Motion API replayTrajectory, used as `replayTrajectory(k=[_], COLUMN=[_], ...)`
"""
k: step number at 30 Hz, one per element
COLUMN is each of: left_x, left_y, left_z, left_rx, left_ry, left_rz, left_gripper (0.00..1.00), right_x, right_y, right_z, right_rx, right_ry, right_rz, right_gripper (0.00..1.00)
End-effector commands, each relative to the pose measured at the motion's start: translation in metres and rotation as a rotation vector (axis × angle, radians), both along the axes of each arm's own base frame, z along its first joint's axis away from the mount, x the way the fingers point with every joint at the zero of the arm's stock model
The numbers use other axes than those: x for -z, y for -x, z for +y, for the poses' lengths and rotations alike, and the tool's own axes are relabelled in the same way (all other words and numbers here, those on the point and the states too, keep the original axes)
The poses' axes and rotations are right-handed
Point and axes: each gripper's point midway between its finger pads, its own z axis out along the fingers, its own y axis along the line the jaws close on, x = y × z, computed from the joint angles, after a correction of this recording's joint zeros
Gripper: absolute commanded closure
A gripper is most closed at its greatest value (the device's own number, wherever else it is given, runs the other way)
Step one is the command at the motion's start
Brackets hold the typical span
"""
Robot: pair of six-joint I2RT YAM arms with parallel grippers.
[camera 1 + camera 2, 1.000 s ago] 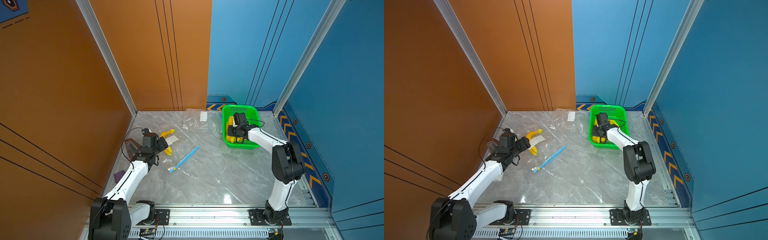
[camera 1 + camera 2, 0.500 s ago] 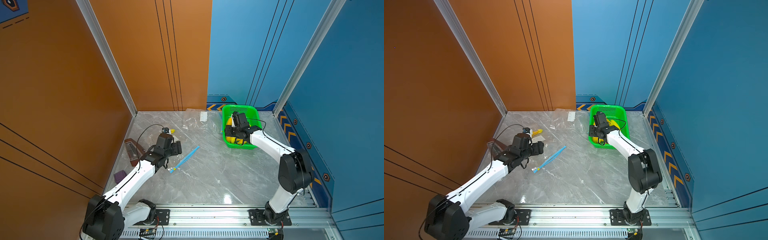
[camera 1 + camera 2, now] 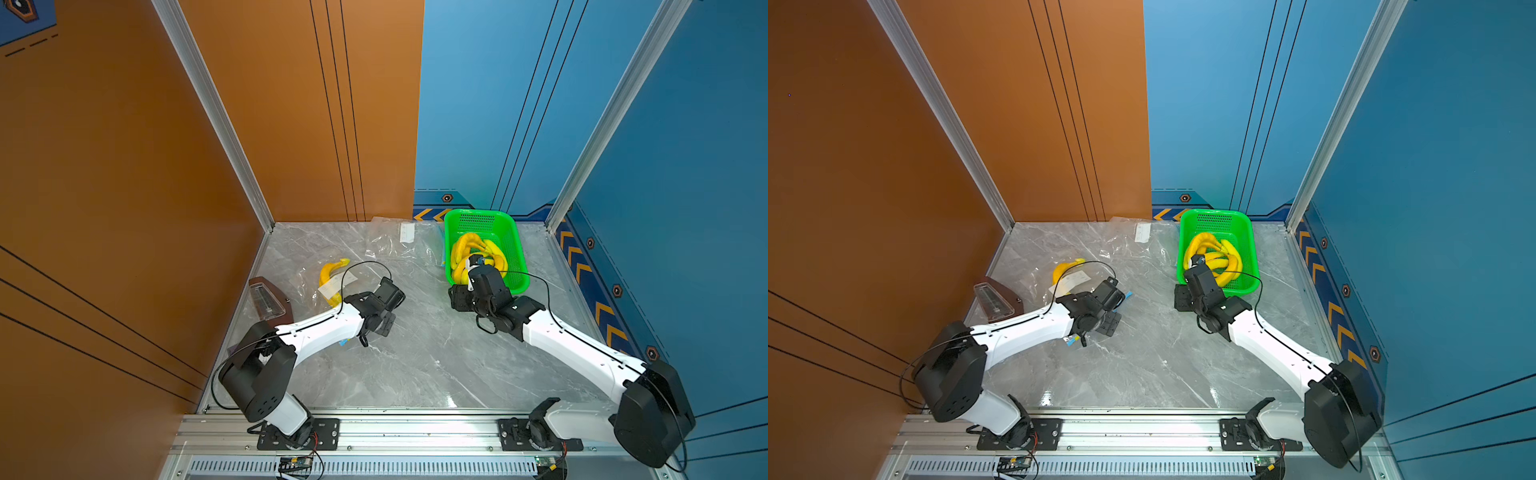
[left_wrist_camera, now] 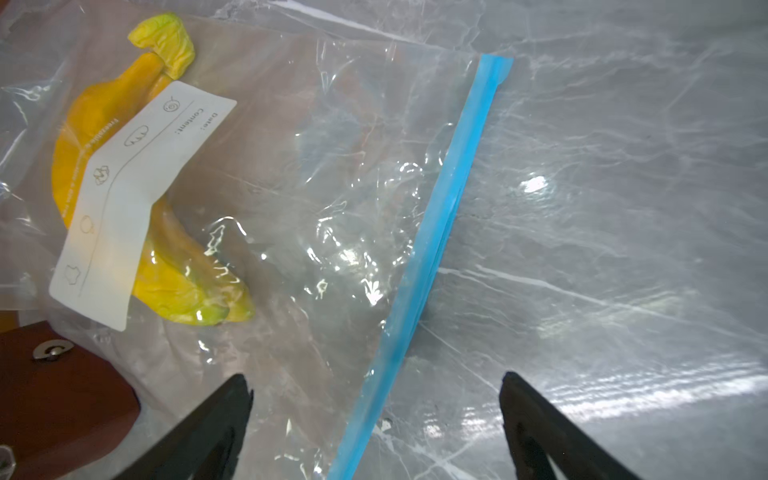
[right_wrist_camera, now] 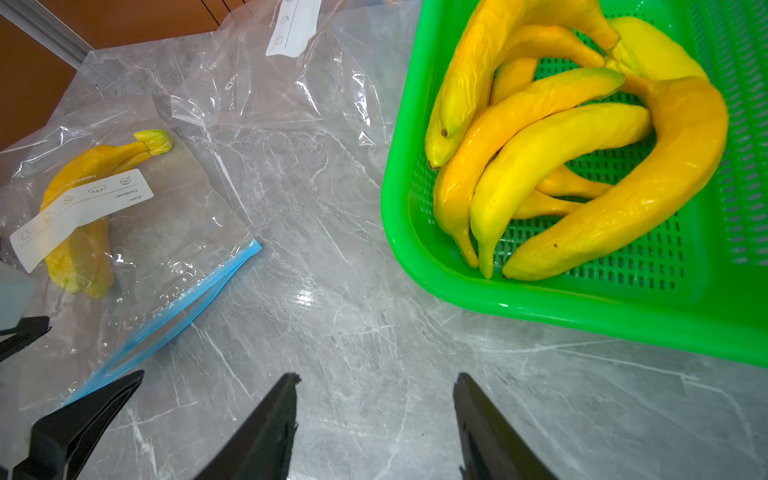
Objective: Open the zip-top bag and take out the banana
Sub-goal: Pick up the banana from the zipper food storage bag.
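The zip-top bag (image 3: pixel 332 291) lies flat on the marble left of centre in both top views, with the banana (image 3: pixel 329 272) tucked into its closed end. That end points to the upper left of the frame. The banana's curved length runs roughly up and down the picture, stem toward the top.

The left gripper (image 4: pixel 375 377) hangs over the bag's mouth end with its fingers spread wide and nothing between them. The blue zip strip (image 4: pixel 440 216) passes under the gap. In a top view the strip (image 3: pixel 1127 295) runs on a diagonal from lower left to upper right, and most of it is hidden under the gripper.

The right gripper (image 5: pixel 377 375) is also parted and empty. It sits just at the lower-left corner of the green basket (image 3: pixel 482 218), which holds several loose bananas, and it is well apart from the bag.

What the next move turns on: the banana lies up and to the left of the left gripper, beyond the strip, so the left arm is clearly the nearer 1. In the right wrist view the strip's 2 lips show a gap between them — the seal looks at least partly parted. Reaching in probably needs 1 lip pinned while the other is lifted, and thin film like this slides easily.
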Motion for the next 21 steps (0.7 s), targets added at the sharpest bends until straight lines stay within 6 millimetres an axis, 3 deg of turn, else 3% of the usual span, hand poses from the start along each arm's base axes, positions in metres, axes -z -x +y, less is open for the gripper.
replayTrajectory(k=[1,4,8,11,17,21], left_x=[0.0,0.003,0.009,0.005,0.003,-0.004], left_y=[-0.004,-0.013,-0.019,-0.024,-0.03,-0.032], left_z=[0.015,0.015,0.023,0.027,0.038,0.038], left_rx=[0.012,-0.004,-0.034,-0.052,-0.085,-0.098], left_ry=[-0.152,-0.179,-0.238,-0.253,-0.246,-0.232], left_rz=[0.002,-0.003,-0.011,-0.031,-0.029,-0.052], left_gripper=[0.03,0.03,0.13,0.33,0.64,0.91], right_x=[-0.019,-0.019,-0.015,-0.01,-0.003,0.001], right_y=[0.0,0.006,0.012,0.017,0.025,0.03], right_z=[-0.008,-0.012,-0.012,-0.011,-0.008,0.007], right_rx=[0.062,0.068,0.056,0.046,0.033,-0.018], right_ry=[-0.06,-0.071,-0.093,-0.099,-0.124,-0.147], right_rz=[-0.084,-0.097,-0.098,-0.094,-0.094,-0.104], right_gripper=[0.37,0.37,0.37,0.37,0.37,0.37])
